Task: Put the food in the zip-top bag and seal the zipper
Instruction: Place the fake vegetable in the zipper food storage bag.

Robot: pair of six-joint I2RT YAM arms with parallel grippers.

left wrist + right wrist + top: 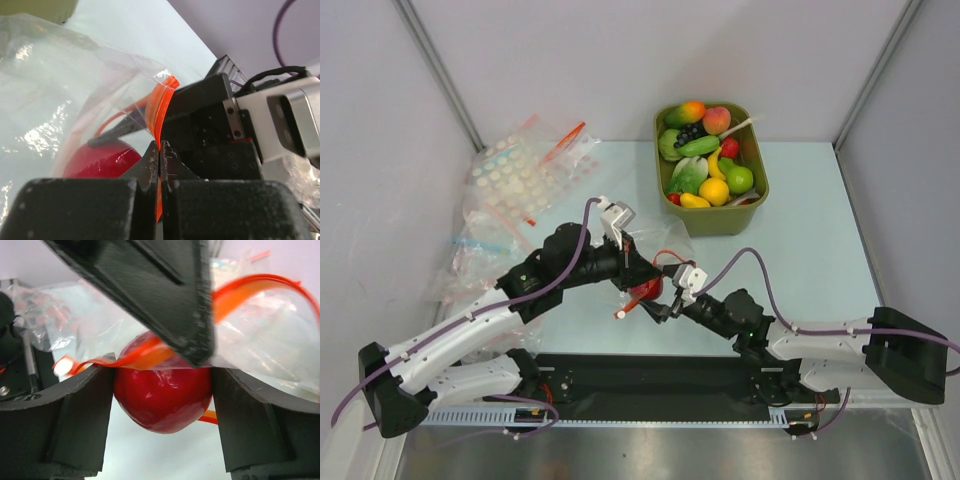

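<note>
A red toy fruit (160, 400) sits between my right gripper's (163, 372) two fingers (75, 415), which touch it on both sides. It is at the open mouth of the clear zip-top bag (665, 247), just under the red-orange zipper strip (145, 356). My left gripper (160, 150) is shut on that zipper strip (161, 107) and holds the bag's edge up. In the top view the left gripper (636, 270) and right gripper (660, 300) meet at the table's middle, with the red fruit (647, 291) between them. More food fills the olive tub.
The olive-green tub (718, 222) of toy fruits and vegetables stands at the back, right of centre. A heap of other clear bags, some with white dots (520, 175) and one with a blue strip (472, 245), lies at the left. Walls close the back and sides.
</note>
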